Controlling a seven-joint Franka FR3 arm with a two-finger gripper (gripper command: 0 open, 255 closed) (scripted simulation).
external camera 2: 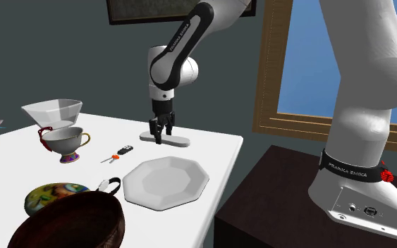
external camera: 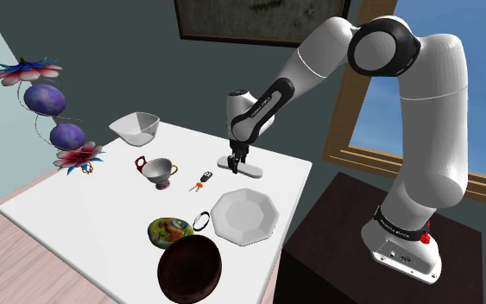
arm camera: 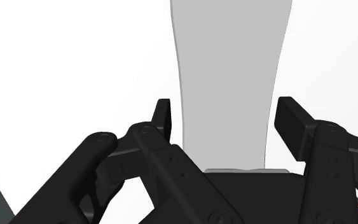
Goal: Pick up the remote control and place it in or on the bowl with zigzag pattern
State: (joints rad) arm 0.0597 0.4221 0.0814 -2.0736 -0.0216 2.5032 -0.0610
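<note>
Arm: white Franka arm (external camera: 422, 129), smooth glossy shells and dark joints. I see it arch from the stand over to the table's far side.
Table: flat matte white top (external camera: 68, 212) with square corners.
Stand: dark box (external camera: 336, 233), at the shoulder view's right of the table.
Window: brown wooden frame (external camera: 362, 160) behind the arm, blue beyond it.
Ornament: curly wire stem with two shiny purple orbs and spiky red-blue flowers (external camera: 55, 112), off the table's left edge in the shoulder view.
Plate: white, many-sided, faceted rim (external camera: 243, 216), on the near right of the table.
Dark bowl: round, deep brown, ribbed inside (external camera: 189, 269), at the near edge.
White bowl: plain, angular, flaring walls (external camera: 135, 128), far left corner.
Painted bowl: rounded, glossy, yellow-green mottled (external camera: 169, 231), just beside the dark bowl. I cannot tell which bowl bears a zigzag.
Cup: footed teacup, patterned, curly red handle (external camera: 158, 171), left of centre.
Remote control: flat pale grey slab, long, with rounded ends (external camera: 248, 168), lying on the table's far side, straight under the hand.
Gripper: all black (external camera: 236, 162), pointing down. Its fingers (arm camera: 290, 121) stand apart, one at each long side of the remote, not clamped.
Key fob: small black fob with a red spot and keys (external camera: 204, 180), between cup and remote.
</note>
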